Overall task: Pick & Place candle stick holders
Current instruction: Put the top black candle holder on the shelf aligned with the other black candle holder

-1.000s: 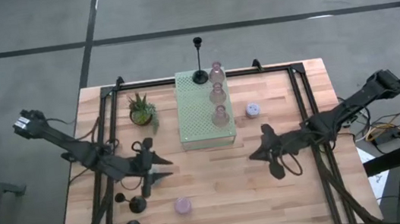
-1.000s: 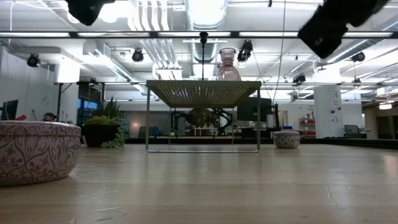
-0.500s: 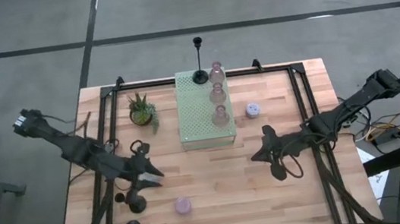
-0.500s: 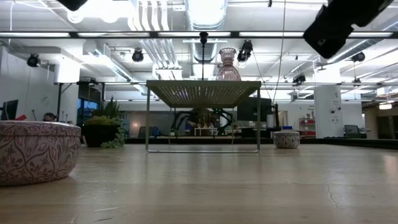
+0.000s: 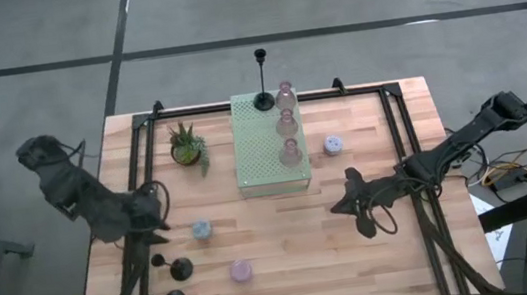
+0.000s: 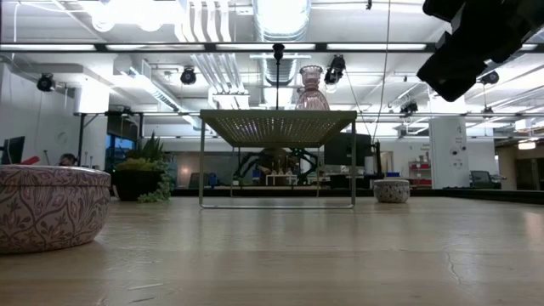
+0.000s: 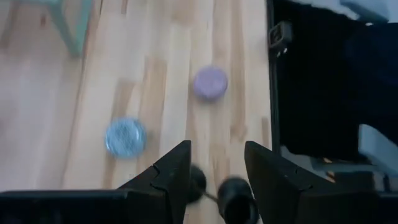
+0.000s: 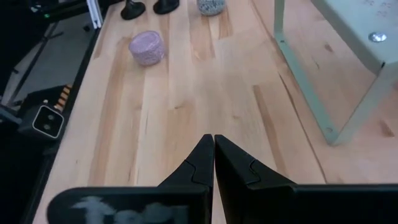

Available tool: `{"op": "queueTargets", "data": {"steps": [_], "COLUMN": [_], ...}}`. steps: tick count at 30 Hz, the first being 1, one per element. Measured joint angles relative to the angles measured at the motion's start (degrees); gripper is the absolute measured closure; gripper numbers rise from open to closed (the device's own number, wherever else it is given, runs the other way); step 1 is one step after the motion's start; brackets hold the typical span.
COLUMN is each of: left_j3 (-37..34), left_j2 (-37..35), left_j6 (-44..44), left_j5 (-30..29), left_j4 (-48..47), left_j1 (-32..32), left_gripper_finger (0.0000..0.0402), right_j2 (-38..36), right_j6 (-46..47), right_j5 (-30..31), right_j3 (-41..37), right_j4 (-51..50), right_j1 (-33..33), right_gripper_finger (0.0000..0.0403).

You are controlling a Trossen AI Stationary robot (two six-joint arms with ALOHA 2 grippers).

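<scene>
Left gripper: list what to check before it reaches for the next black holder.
1. Left gripper empty, fingers apart: ok.
2. Blue holder resting on the table, apart from the gripper: ok.
3. Nearest black holder unobstructed: ok.
4. That holder's stem upright: ok.
5. Bare space on the green board beside the pink holders: ok.
6. Right gripper shut, off on the right side: ok.

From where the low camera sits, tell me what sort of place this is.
Probably an open-plan lab or office workshop: exposed ceiling ducts with strip lights, desks with monitors behind, and a wooden workbench carrying two robot arms.
</scene>
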Motion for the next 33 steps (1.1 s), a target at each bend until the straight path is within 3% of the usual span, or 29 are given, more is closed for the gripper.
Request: {"op": "queueTargets", "data": {"steps": [9,18,26,33], "left_j3": [-0.4,-0.6,-5.3,-12.1], "left_j2": [1.0,4.3,7.6,8.1], "left_j6": [-19.4,-31.2,-40.4,-45.4], "left_j5": [2.7,-1.6,-0.6,1.4], "left_j4": [-8.0,-8.5,-8.1,-1.4], "left_j1": [-11.9,-22.3,-24.9,-25.9], "left_gripper_finger": [0.0258,0.0266,0.0266,0.0266], "right_j2": [0.0,0.0,0.0,0.0], "right_j6": [3.8,3.7,3.0,2.8], "right_j5": [0.0,0.1,0.1,0.1], "right_j3": [-3.1,-3.1,-3.1,-3.0], "right_j4": [3.9,6.2,7.1,7.1], "right_j1": [0.0,0.0,0.0,0.0], "right_gripper_finger": [0.0394,0.0394,0.0394,0.0394]}}
